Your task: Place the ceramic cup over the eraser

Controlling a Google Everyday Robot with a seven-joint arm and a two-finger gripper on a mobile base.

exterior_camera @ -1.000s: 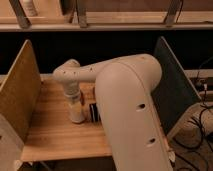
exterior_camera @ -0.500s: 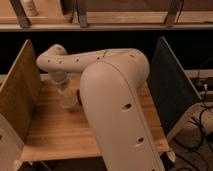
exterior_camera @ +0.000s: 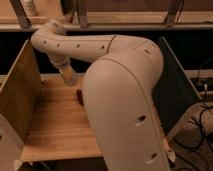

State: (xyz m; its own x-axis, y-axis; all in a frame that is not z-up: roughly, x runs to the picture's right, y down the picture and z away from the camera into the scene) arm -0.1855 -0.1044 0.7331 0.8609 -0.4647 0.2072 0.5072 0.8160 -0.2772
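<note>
My gripper point(exterior_camera: 68, 75) hangs at the end of the cream arm, over the back left of the wooden table point(exterior_camera: 55, 125). It is shut on the ceramic cup point(exterior_camera: 70, 79), a small off-white tapered shape held clear above the tabletop. A small reddish-brown oval item shows on the table, just below and to the right of the cup. The arm's big upper link hides the eraser. The cup and the eraser are apart.
A wooden side panel point(exterior_camera: 20, 95) walls the table's left and a dark panel point(exterior_camera: 172, 95) its right. A shelf rail with metal posts point(exterior_camera: 82, 15) runs along the back. Cables point(exterior_camera: 202, 90) lie beyond the right panel. The arm's bulk point(exterior_camera: 125, 110) hides the table's right half.
The arm has lifted the cup from the tabletop, up and toward the back. The elbow has swung up to the left, and the big link fills more of the view.
</note>
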